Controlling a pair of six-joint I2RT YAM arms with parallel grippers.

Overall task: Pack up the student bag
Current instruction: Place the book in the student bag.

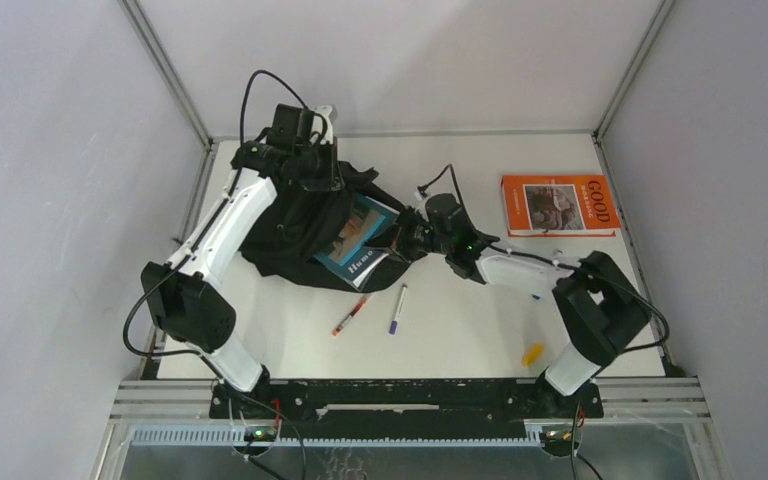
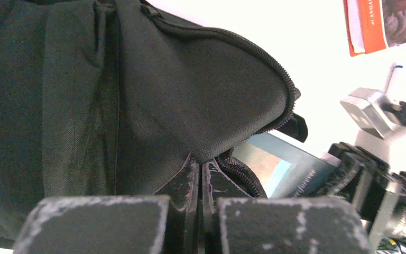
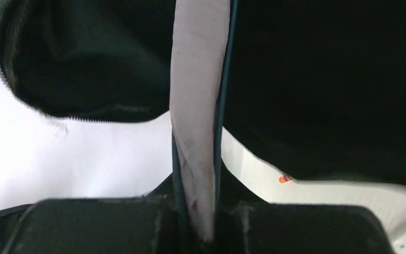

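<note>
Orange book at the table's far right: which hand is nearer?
Right. The right hand grips the teal book, left of the orange book; the left hand pinches the student bag farther left.

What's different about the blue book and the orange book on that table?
The blue book sits tilted, partway inside the student bag; the orange book lies flat on the table. The right gripper clamps the blue book; nothing touches the orange book. Both are closed books.
</note>
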